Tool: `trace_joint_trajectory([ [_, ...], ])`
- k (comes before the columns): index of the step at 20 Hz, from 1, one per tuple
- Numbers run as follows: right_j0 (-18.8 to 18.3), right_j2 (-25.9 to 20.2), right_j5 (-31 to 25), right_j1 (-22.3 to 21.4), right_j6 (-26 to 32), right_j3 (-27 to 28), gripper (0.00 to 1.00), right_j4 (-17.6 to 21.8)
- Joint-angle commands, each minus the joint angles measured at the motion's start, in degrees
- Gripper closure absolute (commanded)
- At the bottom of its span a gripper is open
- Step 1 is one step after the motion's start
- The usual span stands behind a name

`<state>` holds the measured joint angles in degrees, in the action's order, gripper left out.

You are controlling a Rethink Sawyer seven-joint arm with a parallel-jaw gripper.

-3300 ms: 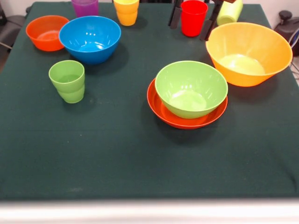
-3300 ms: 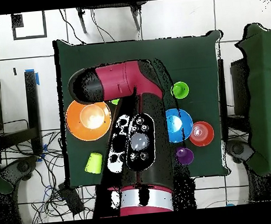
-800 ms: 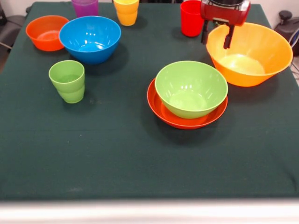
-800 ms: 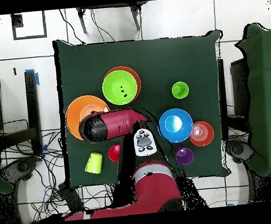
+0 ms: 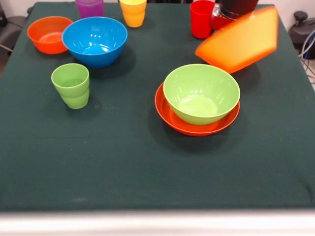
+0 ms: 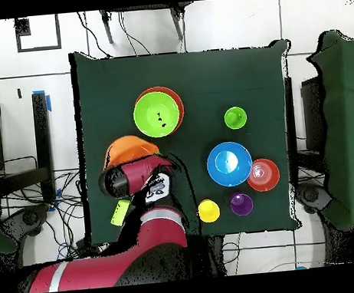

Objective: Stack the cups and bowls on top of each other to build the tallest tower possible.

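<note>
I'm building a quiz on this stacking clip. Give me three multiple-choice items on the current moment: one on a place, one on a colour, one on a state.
1. Where does the green bowl sit?
A. in the red-orange bowl
B. in the blue bowl
C. alone on the cloth

2. What colour is the cup standing alone nearest the camera in the front view?
A. purple
B. light green
C. red

3. How is the large orange-yellow bowl?
A. flat on the table
B. tilted on the table
C. nested in the green bowl

Answers: 1 A, the red-orange rim rings it. 2 B, its walls are light green. 3 B, its underside faces the camera.
</note>
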<state>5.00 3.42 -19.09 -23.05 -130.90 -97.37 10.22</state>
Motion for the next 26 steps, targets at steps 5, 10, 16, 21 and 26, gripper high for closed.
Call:
trace_joint_trajectory([
  [5, 1.0, -1.4, 4.7, 5.8, -5.4, 3.6, 0.00, -0.4],
  [10, 0.9, -1.5, 4.0, 5.8, -5.1, 4.3, 0.00, -0.6],
  [16, 1.2, -0.7, 3.0, 6.0, -5.1, 5.6, 0.00, -0.9],
  [21, 3.3, 1.9, 2.1, 6.4, -6.1, 7.2, 1.00, -0.9],
  [26, 2.8, 1.4, -1.7, 5.1, -4.4, 8.2, 1.00, -1.6],
])
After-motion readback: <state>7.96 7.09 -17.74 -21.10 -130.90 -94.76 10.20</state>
